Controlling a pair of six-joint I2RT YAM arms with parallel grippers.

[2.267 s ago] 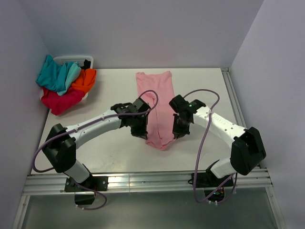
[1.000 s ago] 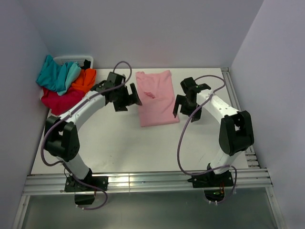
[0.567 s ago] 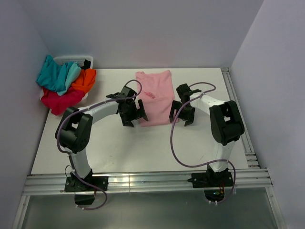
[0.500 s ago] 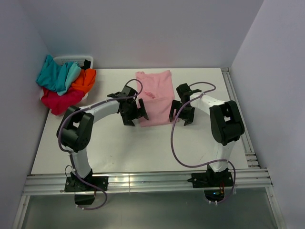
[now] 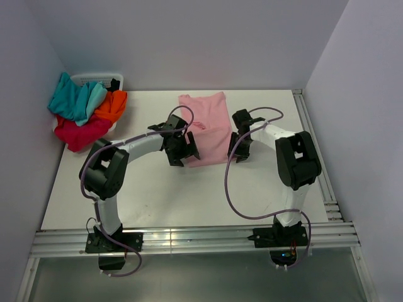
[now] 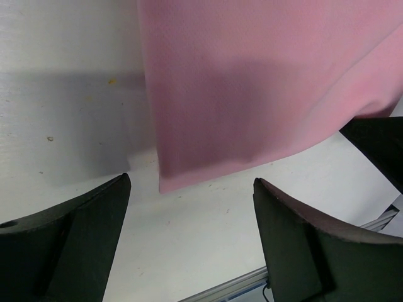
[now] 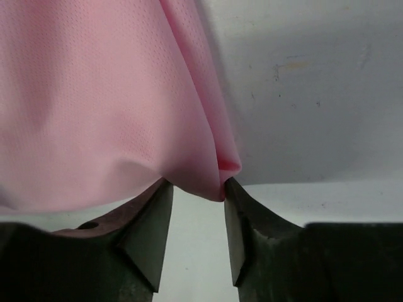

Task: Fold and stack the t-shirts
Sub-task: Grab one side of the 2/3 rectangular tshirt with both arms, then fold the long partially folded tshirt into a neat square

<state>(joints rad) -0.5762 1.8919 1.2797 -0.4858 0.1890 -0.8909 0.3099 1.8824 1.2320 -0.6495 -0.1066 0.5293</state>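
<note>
A light pink t-shirt (image 5: 206, 129) lies folded flat in the middle of the table. My left gripper (image 5: 183, 151) is at its near left corner. In the left wrist view that gripper (image 6: 191, 184) is open wide, and the pink shirt's corner (image 6: 252, 94) lies just beyond the fingertips. My right gripper (image 5: 238, 148) is at the shirt's near right corner. Its jaws (image 7: 195, 186) are half closed, and the bunched pink edge (image 7: 208, 179) touches both fingertips, with a gap still between the fingers. The teal (image 5: 72, 97), orange (image 5: 112, 105) and crimson (image 5: 79, 132) t-shirts are heaped at the far left.
The heap of shirts spills over a white basket (image 5: 94, 78) in the far left corner. A metal rail (image 5: 312, 145) runs along the table's right edge. The purple cables (image 5: 230, 189) loop over the near half of the table.
The long pink shirt now lies with only its near part folded up. Both grippers have come in and down to its near corners. The right jaws have narrowed around the cloth's edge; the left ones barely.
</note>
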